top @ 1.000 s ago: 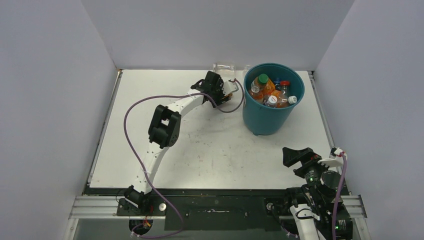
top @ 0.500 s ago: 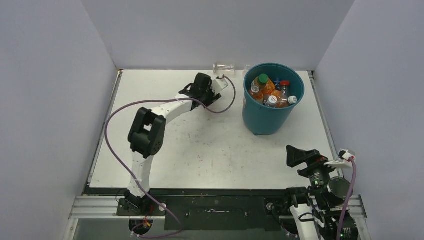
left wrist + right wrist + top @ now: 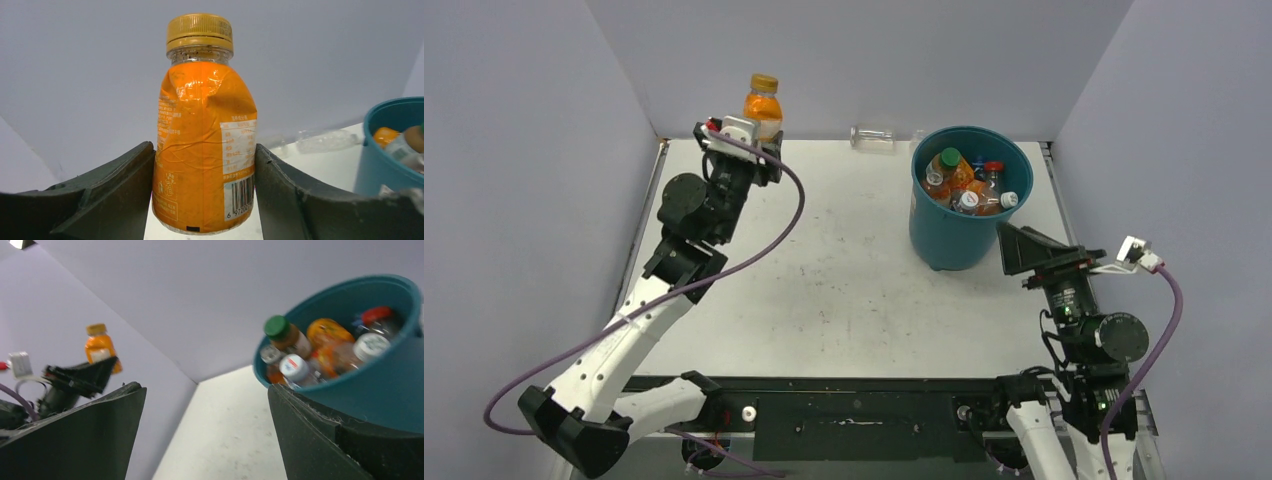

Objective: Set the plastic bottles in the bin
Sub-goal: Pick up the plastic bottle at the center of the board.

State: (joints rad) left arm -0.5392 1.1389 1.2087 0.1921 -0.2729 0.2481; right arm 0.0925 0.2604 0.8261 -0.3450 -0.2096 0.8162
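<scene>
Orange-wrapped bottle (image 3: 205,135), gold-capped and crinkled, stands upright between left fingers (image 3: 115,195).

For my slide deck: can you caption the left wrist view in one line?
Gold-capped orange-labelled bottle clamped in the left tool, teal bin at the right edge.

Orange bottle (image 3: 205,140): crinkled orange wrap, yellow-gold cap, white panel with black barcode and small print. Bin (image 3: 959,240): teal. Inside it: green cap (image 3: 949,157), red cap (image 3: 993,167), white cap (image 3: 1009,199), orange labels. Clear bottle (image 3: 872,136): colourless. Table (image 3: 844,300): white, grey scuffs. Cable (image 3: 801,195): purple.
</scene>
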